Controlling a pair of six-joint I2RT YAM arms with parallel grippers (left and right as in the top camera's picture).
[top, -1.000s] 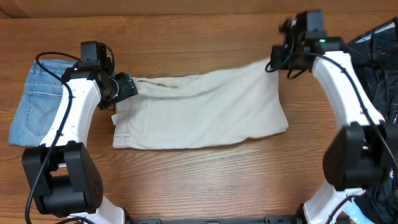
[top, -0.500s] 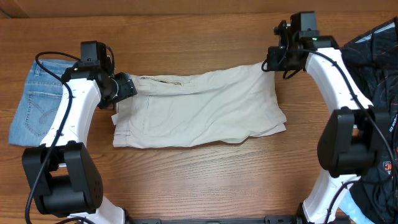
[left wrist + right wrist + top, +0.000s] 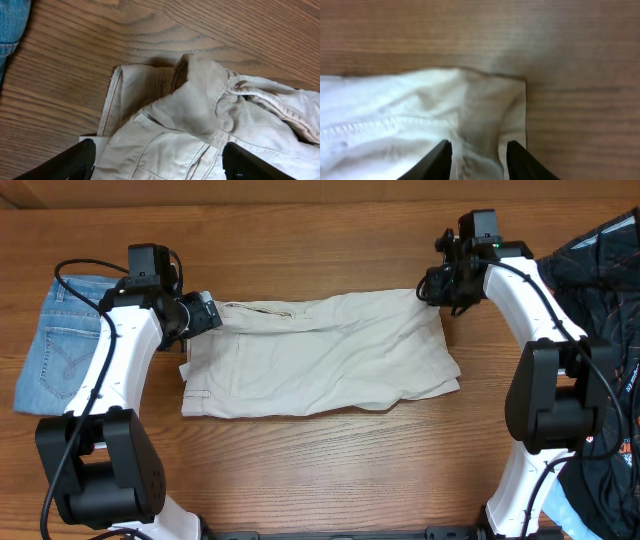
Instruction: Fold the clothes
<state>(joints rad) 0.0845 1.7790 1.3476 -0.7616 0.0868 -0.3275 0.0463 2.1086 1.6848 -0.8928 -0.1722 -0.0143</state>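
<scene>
**Clothes**: 1 pair of pale beige shorts, lying flat and lengthwise across the middle of the wooden table. They appear doubled into 1 long band. The surface is rumpled, with creases running toward the far right corner.

**Left gripper**: at the shorts' far left corner. Its fingers are spread wide, with the bunched cloth of that corner lying between and below them, not pinched.

**Right gripper**: at the shorts' far right corner. Its fingers stand parted astride the hem corner, which rests on the wood. No squeeze on the cloth is visible.

**Folded blue jeans**: well to the left of the shorts, apart from them.

**Black garment**: heaped to the right of the shorts, clear of them.

**Step in hand**, as judged: the far edge of a lengthwise fold is being set down, with both corners let lie.

**Next move**, as judged: both grippers need to lift clear without dragging the corners. Then 1 end needs a fresh grip, carried across onto the other end so the edges meet. Smoothing the creases first would help.
</scene>
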